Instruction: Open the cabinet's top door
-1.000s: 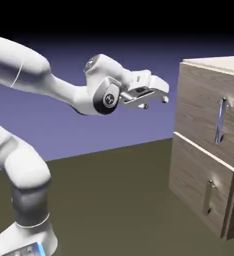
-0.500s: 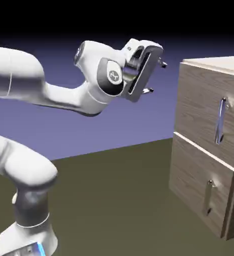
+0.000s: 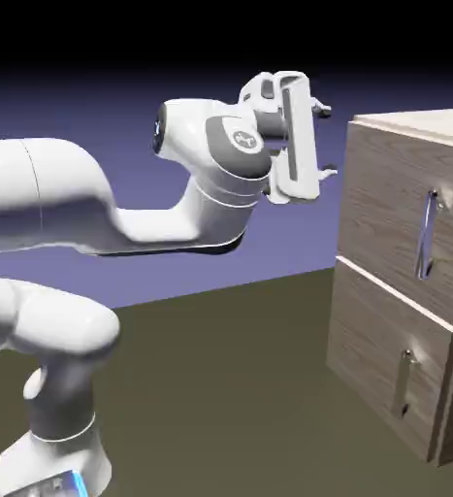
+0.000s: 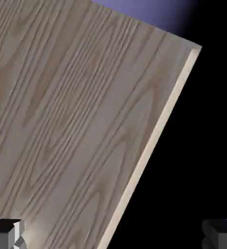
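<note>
The arm [image 3: 123, 218] rises from the lower left, runs level across the exterior view and bends up at the wrist, well above the floor [image 3: 220, 388]. The cabinet [image 3: 404, 291] stands at the right, its top door [image 3: 400, 218] flush and shut, the bar handle [image 3: 427, 233] upright. The pincer [image 3: 322, 141] points at the cabinet's upper corner, near but apart, fingers one above the other and spread wide. The hand view fills with tilted wood grain, fingertips [image 4: 3, 233] at both bottom corners
</note>
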